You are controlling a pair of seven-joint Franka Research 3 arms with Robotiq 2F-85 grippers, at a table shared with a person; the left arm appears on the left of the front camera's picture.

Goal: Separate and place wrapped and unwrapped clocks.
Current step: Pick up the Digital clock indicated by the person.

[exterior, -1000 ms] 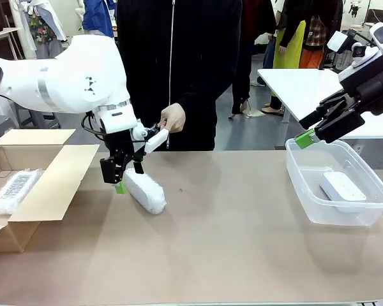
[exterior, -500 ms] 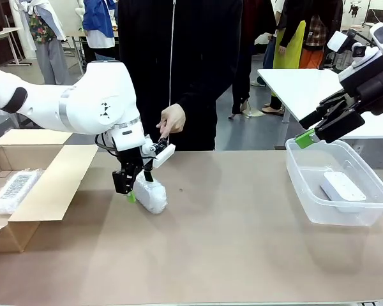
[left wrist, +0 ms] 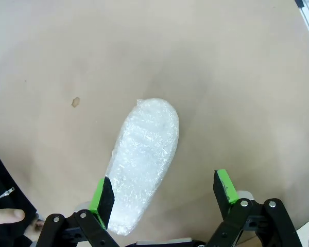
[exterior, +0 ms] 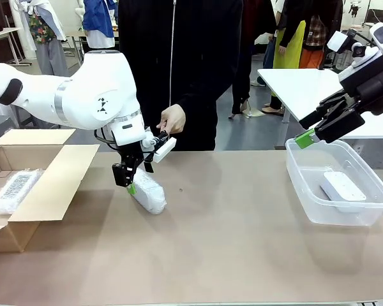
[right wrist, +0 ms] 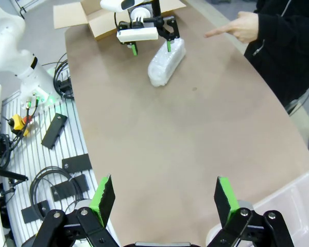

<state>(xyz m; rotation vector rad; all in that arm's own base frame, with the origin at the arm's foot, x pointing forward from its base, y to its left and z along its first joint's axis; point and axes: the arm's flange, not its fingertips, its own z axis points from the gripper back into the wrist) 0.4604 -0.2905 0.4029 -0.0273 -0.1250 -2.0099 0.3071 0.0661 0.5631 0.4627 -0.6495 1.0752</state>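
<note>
Left gripper (left wrist: 164,191) spread open over far end of wrapped clock (left wrist: 143,154). Likely rigid beneath slippery, crinkly wrap; best pinched across narrow sides.

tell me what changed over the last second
The left gripper swung in over the far end of the wrapped clock on the table, open, one pad against its wrap, not closed on it. The right gripper, the bare clock in the tub and the wrapped clock in the box stayed put.

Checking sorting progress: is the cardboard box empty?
No: a wrapped clock lies inside the open cardboard box.
</note>
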